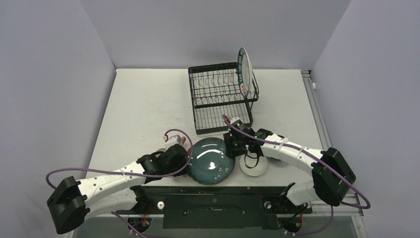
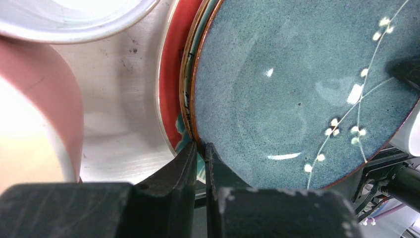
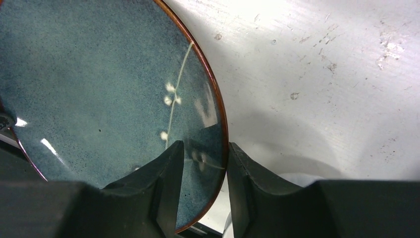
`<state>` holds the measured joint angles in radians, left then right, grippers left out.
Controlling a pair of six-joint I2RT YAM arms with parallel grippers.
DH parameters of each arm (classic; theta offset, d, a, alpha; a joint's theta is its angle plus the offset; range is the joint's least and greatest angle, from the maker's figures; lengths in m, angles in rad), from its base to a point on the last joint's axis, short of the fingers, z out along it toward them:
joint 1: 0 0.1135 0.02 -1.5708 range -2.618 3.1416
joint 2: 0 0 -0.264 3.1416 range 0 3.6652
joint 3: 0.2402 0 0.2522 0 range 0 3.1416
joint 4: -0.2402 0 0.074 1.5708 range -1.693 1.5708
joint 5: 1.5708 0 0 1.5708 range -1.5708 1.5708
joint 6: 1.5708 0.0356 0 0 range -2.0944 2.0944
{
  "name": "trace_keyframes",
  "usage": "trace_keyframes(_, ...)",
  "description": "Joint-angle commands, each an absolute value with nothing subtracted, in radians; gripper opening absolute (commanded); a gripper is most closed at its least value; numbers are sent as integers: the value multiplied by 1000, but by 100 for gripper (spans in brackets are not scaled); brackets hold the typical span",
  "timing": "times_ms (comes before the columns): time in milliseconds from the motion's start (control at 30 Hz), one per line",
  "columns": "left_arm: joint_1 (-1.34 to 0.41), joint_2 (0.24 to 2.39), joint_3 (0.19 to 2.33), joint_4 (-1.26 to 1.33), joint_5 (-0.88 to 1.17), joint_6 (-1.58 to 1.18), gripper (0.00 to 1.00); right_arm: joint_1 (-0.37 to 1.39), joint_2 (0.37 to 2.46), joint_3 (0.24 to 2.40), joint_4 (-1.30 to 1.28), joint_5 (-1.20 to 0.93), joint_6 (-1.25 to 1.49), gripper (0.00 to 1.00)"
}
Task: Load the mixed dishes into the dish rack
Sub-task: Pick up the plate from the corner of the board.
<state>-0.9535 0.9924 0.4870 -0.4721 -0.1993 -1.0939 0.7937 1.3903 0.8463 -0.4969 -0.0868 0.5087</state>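
The teal plate (image 1: pixel 211 160) with white blossom sprigs sits at the table's near edge, between both arms. My left gripper (image 2: pixel 200 148) is shut on its left rim (image 1: pixel 186 157). Under that rim shows the red plate (image 2: pixel 171 74) with a teal flower. My right gripper (image 3: pixel 204 146) stands open astride the teal plate's (image 3: pixel 99 84) right rim: one finger over its face, the other at its outer edge. The black wire dish rack (image 1: pixel 223 96) stands further back, with the green-rimmed white plate (image 1: pixel 244 69) upright at its right end.
A white bowl (image 1: pixel 253 165) lies under my right forearm. In the left wrist view a pink mug (image 2: pixel 34 99) and a white bowl's rim (image 2: pixel 74 20) sit close to the left of the plates. The rack's lower tray (image 1: pixel 218 121) faces the arms.
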Motion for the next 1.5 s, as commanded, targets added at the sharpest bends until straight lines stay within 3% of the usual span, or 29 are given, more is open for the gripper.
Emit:
trace_keyframes(0, -953, 1032, 445, -515, -171, -1056, 0, 798, 1376, 842, -433, -114, 519, 32)
trace_keyframes(833, -952, 1096, 460, -459, -152, -1026, 0, 799, 1249, 672, -104, -409, 632, 30)
trace_keyframes(1467, -953, 1149, 489, -436, -151, -1008, 0, 800, 1121, 627, -80, -436, 625, 22)
